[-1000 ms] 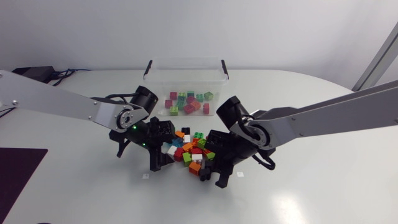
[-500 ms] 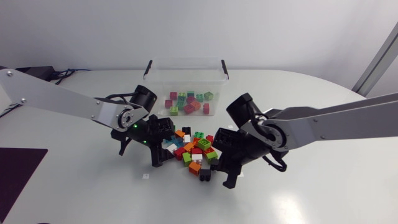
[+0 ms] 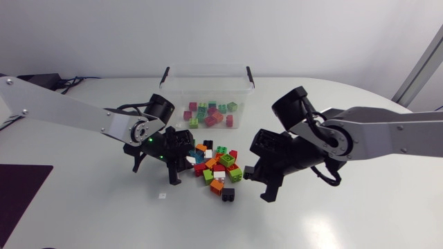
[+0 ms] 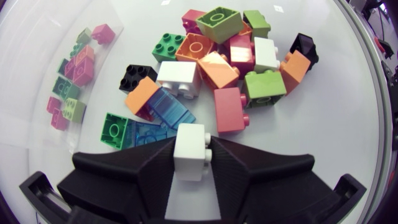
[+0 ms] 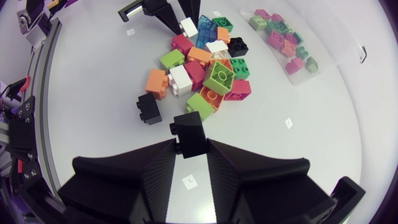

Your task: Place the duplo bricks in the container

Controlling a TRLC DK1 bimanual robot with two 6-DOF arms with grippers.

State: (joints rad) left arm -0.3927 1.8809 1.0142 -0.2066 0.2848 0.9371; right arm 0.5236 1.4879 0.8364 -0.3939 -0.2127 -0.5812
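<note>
A pile of duplo bricks [image 3: 218, 166] in several colours lies mid-table, in front of the clear container [image 3: 208, 75], which holds several bricks. My left gripper [image 3: 181, 160] is at the pile's left edge, low over the table. Its wrist view shows the left gripper [image 4: 193, 144] shut on a white brick [image 4: 189, 152], with the pile [image 4: 217, 68] just ahead. My right gripper [image 3: 255, 178] hangs right of the pile. There the right gripper [image 5: 189, 144] is shut on a black brick [image 5: 188, 130], lifted above the table.
A loose black brick [image 3: 228, 194] and an orange one [image 3: 217, 185] lie at the pile's near edge. The container's black lid clips [image 3: 165, 75] stick up at its two ends. Small white markers [image 3: 162, 197] dot the table.
My left gripper has shut on the white brick at the pile's edge. The right arm has risen and drawn back to the right with the black brick.
</note>
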